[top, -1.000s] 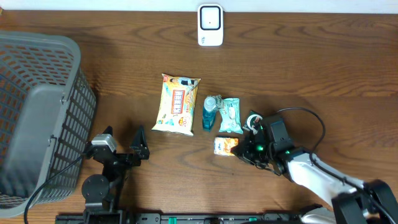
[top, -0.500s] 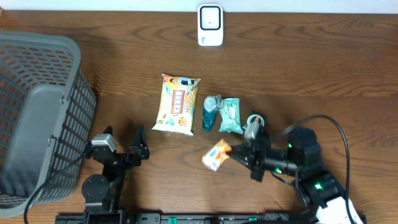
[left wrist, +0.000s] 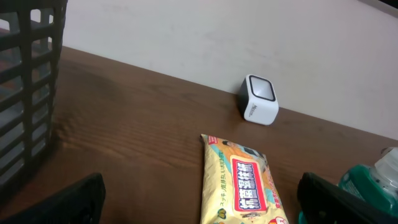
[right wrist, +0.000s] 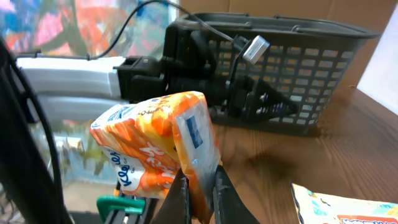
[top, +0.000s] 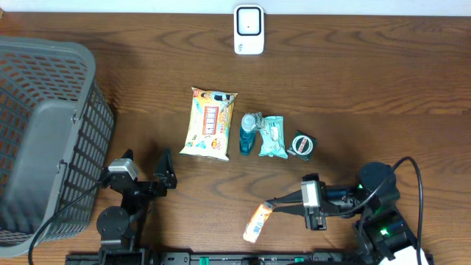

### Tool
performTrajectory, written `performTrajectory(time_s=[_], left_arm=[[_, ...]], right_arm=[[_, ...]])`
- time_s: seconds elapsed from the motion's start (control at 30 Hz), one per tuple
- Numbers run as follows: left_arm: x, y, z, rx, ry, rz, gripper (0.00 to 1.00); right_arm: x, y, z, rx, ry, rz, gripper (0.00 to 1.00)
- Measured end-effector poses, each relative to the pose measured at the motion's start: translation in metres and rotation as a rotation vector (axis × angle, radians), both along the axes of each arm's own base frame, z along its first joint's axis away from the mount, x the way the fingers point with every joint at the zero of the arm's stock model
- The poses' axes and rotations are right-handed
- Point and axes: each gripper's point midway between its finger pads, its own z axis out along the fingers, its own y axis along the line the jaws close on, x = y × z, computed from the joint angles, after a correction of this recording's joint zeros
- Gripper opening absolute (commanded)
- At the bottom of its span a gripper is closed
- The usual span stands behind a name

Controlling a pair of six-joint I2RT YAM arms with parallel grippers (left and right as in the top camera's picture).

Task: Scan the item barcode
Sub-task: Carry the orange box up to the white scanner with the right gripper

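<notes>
Jaws on the right pinch the orange snack pack (top: pixel 255 223) in the air, likely for the scanner (top: pixel 249 29); left jaws gape.

Left fingers (left wrist: pixel 59 202) spread wide apart; right fingers (right wrist: pixel 176 204) clamped tightly together.

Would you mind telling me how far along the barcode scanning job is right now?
Done: the orange packet is picked up, pinched in the shut right gripper. In hand: holding it near the table's front edge, far from the white scanner. Left: bringing its barcode to the scanner. The left gripper sits open, empty.
</notes>
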Motion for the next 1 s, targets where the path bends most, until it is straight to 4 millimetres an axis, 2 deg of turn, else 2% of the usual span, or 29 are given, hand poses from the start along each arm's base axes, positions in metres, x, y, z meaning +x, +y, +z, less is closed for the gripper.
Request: performTrajectory(time_s=[0.1, 0.2, 0.3, 0.37, 0.43, 0.53, 0.73, 0.9, 1.0], left_arm=[[0.0, 0.0, 0.0, 0.0, 0.0, 0.0, 0.98], [0.0, 0.0, 0.0, 0.0, 0.0, 0.0, 0.98], [0.0, 0.0, 0.0, 0.0, 0.0, 0.0, 0.98], [0.0, 0.0, 0.0, 0.0, 0.0, 0.0, 0.98], [0.0, 0.0, 0.0, 0.0, 0.0, 0.0, 0.98], [0.0, 0.0, 0.0, 0.0, 0.0, 0.0, 0.98], [0.0, 0.0, 0.0, 0.0, 0.0, 0.0, 0.98], [0.0, 0.0, 0.0, 0.0, 0.0, 0.0, 0.98], [0.0, 0.0, 0.0, 0.0, 0.0, 0.0, 0.98]], right_arm=[[0.013, 0.001, 0.006, 0.003, 0.108, -0.078, 0.02], [0.039, -0.001, -0.003, -0.021, 0.318, -0.248, 0.02], [0.073, -0.018, -0.045, -0.11, 0.613, -0.54, 0.02], [0.088, -0.038, -0.082, -0.19, 0.783, -0.753, 0.01], [0.096, -0.06, -0.111, -0.242, 0.91, -0.94, 0.01], [0.106, -0.08, -0.123, -0.208, 1.023, -1.114, 0.01], [0.11, -0.082, -0.121, -0.085, 1.232, -1.177, 0.01], [0.093, -0.08, -0.134, -0.095, 1.441, -1.178, 0.01], [0.092, -0.078, -0.134, -0.076, 1.493, -1.171, 0.01]])
